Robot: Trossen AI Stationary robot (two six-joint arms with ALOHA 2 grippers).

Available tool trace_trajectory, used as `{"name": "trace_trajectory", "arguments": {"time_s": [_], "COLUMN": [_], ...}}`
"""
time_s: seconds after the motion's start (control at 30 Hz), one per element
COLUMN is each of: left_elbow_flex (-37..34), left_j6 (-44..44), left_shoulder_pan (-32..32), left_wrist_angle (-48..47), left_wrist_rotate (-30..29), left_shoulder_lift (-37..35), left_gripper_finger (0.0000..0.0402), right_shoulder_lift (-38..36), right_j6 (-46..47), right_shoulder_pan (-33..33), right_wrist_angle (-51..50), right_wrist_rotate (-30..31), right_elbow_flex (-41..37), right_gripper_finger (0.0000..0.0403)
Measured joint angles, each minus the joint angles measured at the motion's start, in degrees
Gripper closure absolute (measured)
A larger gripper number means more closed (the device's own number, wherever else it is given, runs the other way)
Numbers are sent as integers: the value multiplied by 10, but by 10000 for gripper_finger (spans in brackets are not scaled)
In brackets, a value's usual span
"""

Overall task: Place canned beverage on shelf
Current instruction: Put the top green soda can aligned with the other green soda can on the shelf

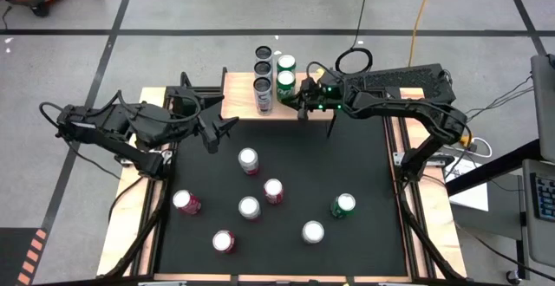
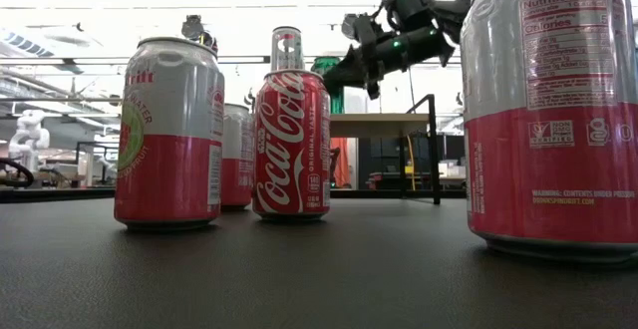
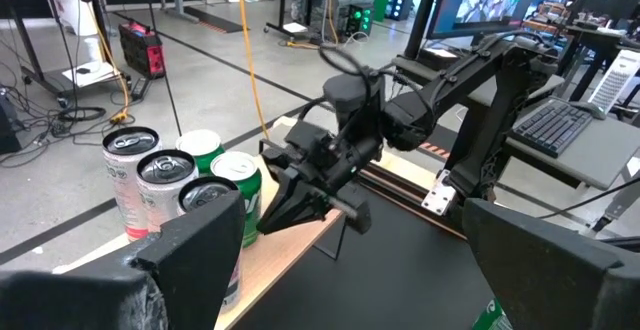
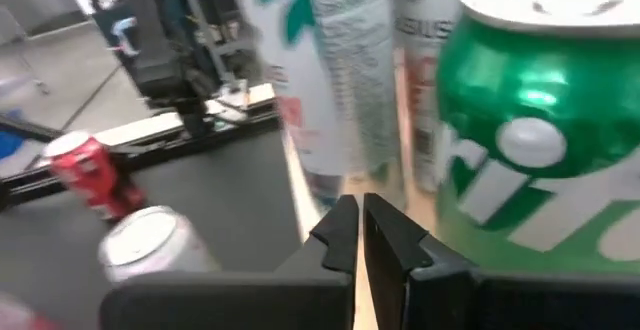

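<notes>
The shelf (image 1: pixel 238 91), a small light-wood board on thin black legs, stands at the table's far edge. On it are several slim silver cans (image 1: pixel 263 69) in a row and two green cans (image 1: pixel 286 62) beside them. My right gripper (image 1: pixel 301 98) is shut and level, just to the right of the nearer green can (image 4: pixel 540 140), with its tips (image 4: pixel 358 215) over the shelf's front edge. My left gripper (image 1: pixel 221 134) hangs open above the mat's far left corner and holds nothing. My right gripper's shut fingers (image 3: pixel 272 218) come in level from the table's right and lie close beside the wall of the nearer green can (image 3: pixel 245 185), which stands upright on the shelf. I cannot tell whether they touch it.
Several cans stand upright on the black mat (image 1: pixel 364 173): red-and-white ones (image 1: pixel 249 159), a Coca-Cola can (image 2: pixel 291 145) and a green one (image 1: pixel 343 204) at the right. Wooden strips (image 1: pixel 130 225) run along both sides of the mat.
</notes>
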Motion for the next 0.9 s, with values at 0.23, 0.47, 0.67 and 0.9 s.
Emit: {"name": "trace_trajectory", "arguments": {"time_s": [0.23,0.47,0.67,0.9], "left_elbow_flex": [0,0,0,0], "left_j6": [0,0,0,-1], "left_shoulder_pan": [0,0,0,0], "left_wrist_angle": [0,-9,-18,-20], "left_wrist_rotate": [0,0,15,42], "left_shoulder_lift": [0,0,3,21], "left_gripper_finger": [24,24,24,24], "right_shoulder_lift": [-99,-239,-338,-343], "right_j6": [-9,5,49,117], "right_shoulder_pan": [12,54,130,180], "right_wrist_angle": [-121,-257,-372,-396], "right_wrist_rotate": [-7,-5,31,163], "right_elbow_flex": [0,0,1,1], "right_gripper_finger": [403,403,403,403]}}
